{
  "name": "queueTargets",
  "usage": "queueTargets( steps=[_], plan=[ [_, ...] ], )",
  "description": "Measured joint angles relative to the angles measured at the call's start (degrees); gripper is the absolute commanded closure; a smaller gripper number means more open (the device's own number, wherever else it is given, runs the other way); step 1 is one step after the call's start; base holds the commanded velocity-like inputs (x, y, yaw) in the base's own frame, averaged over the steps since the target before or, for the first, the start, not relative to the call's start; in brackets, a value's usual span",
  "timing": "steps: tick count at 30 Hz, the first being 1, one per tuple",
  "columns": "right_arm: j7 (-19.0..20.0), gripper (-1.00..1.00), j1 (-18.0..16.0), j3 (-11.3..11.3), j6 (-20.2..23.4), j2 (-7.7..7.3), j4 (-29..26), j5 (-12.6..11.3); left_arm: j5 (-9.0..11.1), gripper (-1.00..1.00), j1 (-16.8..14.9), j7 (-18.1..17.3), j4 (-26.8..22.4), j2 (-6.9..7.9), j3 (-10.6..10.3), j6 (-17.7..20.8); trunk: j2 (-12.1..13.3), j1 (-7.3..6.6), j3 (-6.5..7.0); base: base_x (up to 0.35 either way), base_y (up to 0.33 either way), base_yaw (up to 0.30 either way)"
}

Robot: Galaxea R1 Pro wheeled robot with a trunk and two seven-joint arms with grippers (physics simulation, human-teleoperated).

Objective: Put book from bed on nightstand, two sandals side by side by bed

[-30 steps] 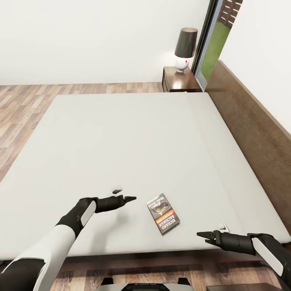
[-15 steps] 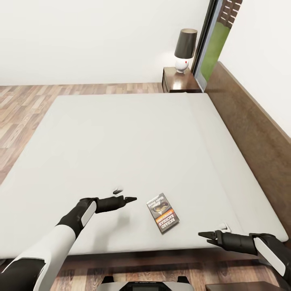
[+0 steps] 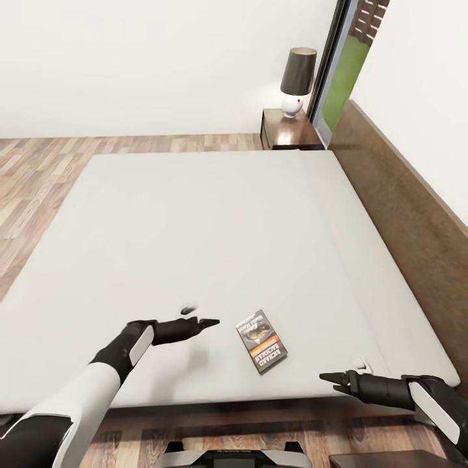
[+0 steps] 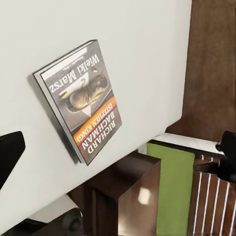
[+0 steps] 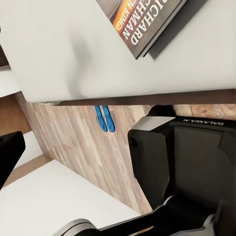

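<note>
The book, dark cover with an orange band, lies flat on the bed's pale mattress near its front edge. In the left wrist view the book is face up. My left gripper hovers open just left of the book, not touching it. My right gripper is open at the mattress's front right corner, right of the book. Two blue sandals lie close together on the wood floor beyond the bed's edge. A nightstand stands at the bed's far corner by the headboard.
A lamp with a dark shade stands on the far nightstand, beside a tall window. A dark wooden cabinet top shows at my lower right, also in the left wrist view. My dark base is against the bed's front.
The whole view has shifted slightly, with the bed's front edge a little higher in frame. Both arms hold almost the same pose. The book has not moved.
</note>
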Motion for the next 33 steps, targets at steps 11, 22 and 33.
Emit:
queueTargets(
  steps=[11,22,33],
  plan=[
    [-0.05,-1.00,0.00,-0.03,-0.01,-0.03,-0.08,0.08,-0.26,-1.00,0.01,-19.32,3.36,2.97,0.03,-1.46,4.43,-2.42,1.98,0.000,0.000,0.000],
    [-0.24,-1.00,0.00,0.01,-0.04,0.05,-0.01,0.21,-0.19,-1.00,0.01,-19.97,7.47,6.25,-0.07,-5.52,5.65,-3.08,2.53,0.000,0.000,0.000],
    [-0.39,-1.00,0.00,-0.02,-0.11,0.00,-0.01,0.35,-0.12,-1.00,0.34,-20.18,9.09,6.19,-0.09,-7.72,5.65,-3.08,2.53,0.000,0.000,0.000]
  ],
)
